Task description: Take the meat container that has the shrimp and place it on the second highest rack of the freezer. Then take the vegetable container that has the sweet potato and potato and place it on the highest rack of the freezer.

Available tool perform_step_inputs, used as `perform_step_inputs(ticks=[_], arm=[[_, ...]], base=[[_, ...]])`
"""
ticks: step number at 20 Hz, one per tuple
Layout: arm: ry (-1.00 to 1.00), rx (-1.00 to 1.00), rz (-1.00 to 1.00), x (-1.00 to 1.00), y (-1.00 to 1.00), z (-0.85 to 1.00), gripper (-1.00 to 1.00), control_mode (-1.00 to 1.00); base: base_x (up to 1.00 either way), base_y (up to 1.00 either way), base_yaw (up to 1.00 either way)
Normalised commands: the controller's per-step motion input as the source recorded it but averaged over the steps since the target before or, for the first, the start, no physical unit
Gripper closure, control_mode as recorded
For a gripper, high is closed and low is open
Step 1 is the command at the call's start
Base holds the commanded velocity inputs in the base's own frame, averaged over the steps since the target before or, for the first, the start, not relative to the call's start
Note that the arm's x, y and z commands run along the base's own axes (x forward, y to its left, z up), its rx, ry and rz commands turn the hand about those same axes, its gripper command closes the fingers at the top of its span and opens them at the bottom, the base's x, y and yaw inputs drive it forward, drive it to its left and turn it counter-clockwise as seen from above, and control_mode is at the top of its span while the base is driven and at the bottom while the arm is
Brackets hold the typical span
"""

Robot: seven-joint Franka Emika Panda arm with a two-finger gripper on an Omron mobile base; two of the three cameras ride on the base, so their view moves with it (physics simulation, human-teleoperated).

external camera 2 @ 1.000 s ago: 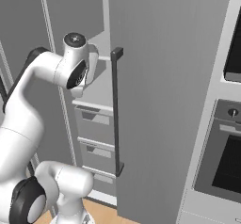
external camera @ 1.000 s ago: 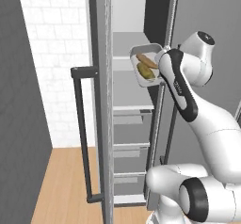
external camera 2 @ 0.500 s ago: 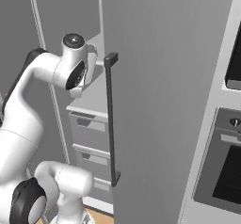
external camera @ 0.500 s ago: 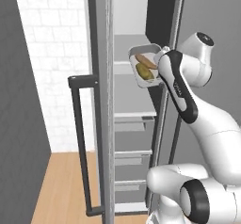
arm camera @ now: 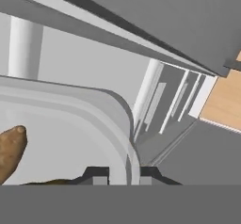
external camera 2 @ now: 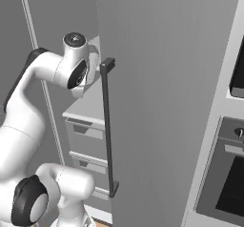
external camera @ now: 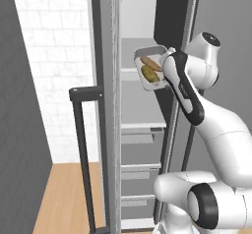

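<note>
My gripper [external camera: 166, 73] is shut on the right rim of the vegetable container [external camera: 149, 66], a small grey tray held up in front of the open freezer [external camera: 140, 144]. In the tray lie the sweet potato and potato [external camera: 150, 70], orange-brown and yellowish lumps. The tray hangs level with the front right of a pale shelf, the highest rack [external camera: 129, 56] in sight. In the hand view the gripper [arm camera: 123, 175] pinches the vegetable container's rim [arm camera: 120, 119], and a brown sweet potato [arm camera: 10, 156] lies at the left. The meat container and the shrimp are out of view.
The freezer door [external camera: 106, 130] stands open on the left with its long dark bar handle [external camera: 83, 159]. Below the tray are another shelf [external camera: 140, 128] and drawers [external camera: 140, 171]. In the right base view my wrist hides the hand; a wall oven [external camera 2: 228, 183] is at the right.
The whole picture has shifted in both base views, so the camera has moved closer. The tray stays in my grip at about the same height by the shelf.
</note>
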Motion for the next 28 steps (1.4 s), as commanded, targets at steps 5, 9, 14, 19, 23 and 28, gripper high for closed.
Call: perform_step_inputs(ticks=[5,9,14,19,23,28], arm=[[-0.01,-0.17,-0.16,0.9,0.16,0.0,1.0,-1.0],[0.03,0.08,-0.16,0.61,0.09,0.0,1.0,-1.0],[0.14,0.18,0.01,0.78,0.0,0.05,1.0,-1.0],[0.05,0.0,0.0,0.56,0.0,0.19,1.0,-1.0],[0.0,-0.01,0.03,0.68,0.0,0.21,1.0,-1.0],[0.0,-0.01,0.1,0.72,0.02,0.19,-1.0,-1.0]], base=[[0.0,0.0,0.0],[0.0,0.0,0.0],[0.0,0.0,0.0],[0.0,0.0,0.0],[0.0,0.0,0.0],[0.0,0.0,0.0]])
